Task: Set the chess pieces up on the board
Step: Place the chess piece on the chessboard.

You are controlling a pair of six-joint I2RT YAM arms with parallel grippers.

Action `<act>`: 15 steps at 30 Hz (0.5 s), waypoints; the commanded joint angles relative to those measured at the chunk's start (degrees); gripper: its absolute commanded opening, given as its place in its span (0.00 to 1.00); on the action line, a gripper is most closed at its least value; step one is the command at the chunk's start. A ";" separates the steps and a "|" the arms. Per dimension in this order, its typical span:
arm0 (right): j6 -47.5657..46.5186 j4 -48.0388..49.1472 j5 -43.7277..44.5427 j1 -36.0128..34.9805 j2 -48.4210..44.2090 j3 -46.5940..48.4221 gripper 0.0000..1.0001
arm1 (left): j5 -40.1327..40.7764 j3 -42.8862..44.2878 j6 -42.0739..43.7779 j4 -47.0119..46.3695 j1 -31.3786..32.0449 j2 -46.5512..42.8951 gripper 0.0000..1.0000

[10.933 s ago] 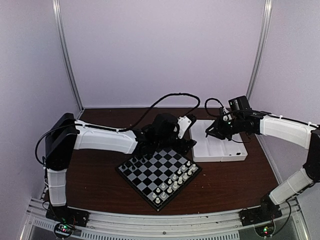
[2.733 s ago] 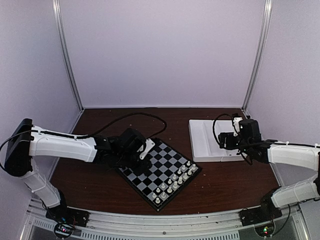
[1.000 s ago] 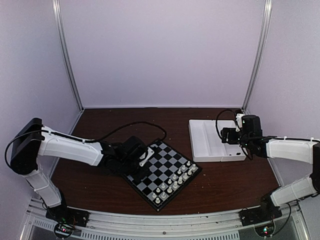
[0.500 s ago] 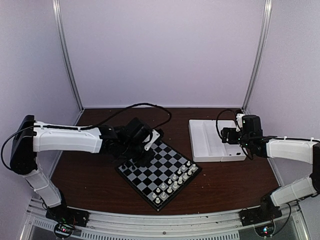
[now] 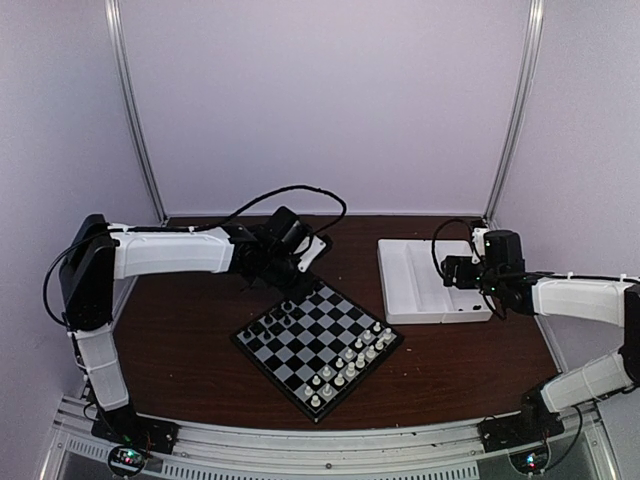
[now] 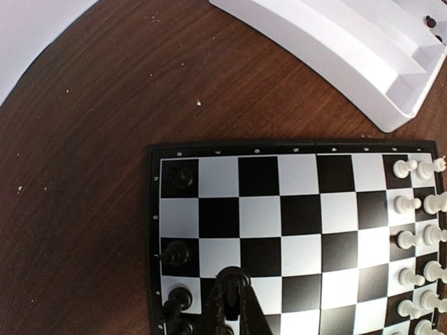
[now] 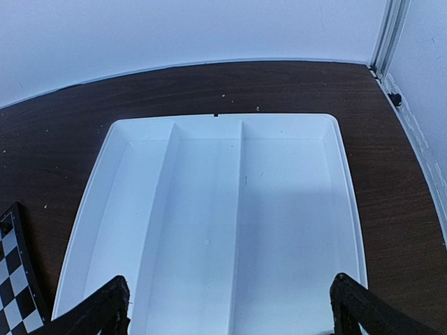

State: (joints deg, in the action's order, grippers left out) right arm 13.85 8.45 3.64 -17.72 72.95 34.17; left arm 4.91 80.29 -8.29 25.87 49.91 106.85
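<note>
The board (image 5: 315, 335) lies on the dark table, turned like a diamond. Several black chess pieces (image 6: 183, 176) (image 6: 173, 252) (image 6: 178, 299) stand along its left edge in the left wrist view; from above they show on the upper-left edge (image 5: 272, 321). White chessmen (image 5: 350, 365) fill the lower-right side. My left gripper (image 6: 233, 278) hangs shut above that left edge, and I make out a black chess piece between its fingers; from above it (image 5: 283, 275) sits just behind the board. My right gripper (image 7: 230, 314) stands open over the white tray (image 7: 242, 174), whose compartments look bare but for a few small black pieces.
The white tray (image 5: 420, 300) sits right of the board, and its corner shows in the left wrist view (image 6: 335, 49). A black cable (image 5: 300, 190) loops above the left arm. Purple walls with metal posts close in the back and sides.
My left arm has risen and drawn back from over the board's left part toward the rear, its gripper still shut. The right arm has stayed still.
</note>
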 commanded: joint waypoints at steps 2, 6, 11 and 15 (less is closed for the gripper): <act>0.72 0.96 -0.93 0.31 0.86 -0.19 0.99 | -3.66 4.95 2.76 0.94 -2.09 3.95 0.00; 0.74 0.88 -1.07 0.40 1.05 0.00 0.99 | -3.85 6.36 4.16 0.65 -2.42 6.15 0.00; 0.76 0.79 -1.07 0.40 1.23 0.02 0.99 | -4.14 7.38 4.75 0.61 -3.04 7.70 0.00; 0.69 0.74 -1.05 0.47 1.31 0.05 0.99 | -4.04 7.80 5.21 0.51 -3.53 8.65 0.00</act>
State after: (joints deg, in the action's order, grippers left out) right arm 13.91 8.43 2.81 -17.58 73.95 34.17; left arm 1.45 86.06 -4.51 27.11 47.35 114.17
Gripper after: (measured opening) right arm 0.988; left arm 0.058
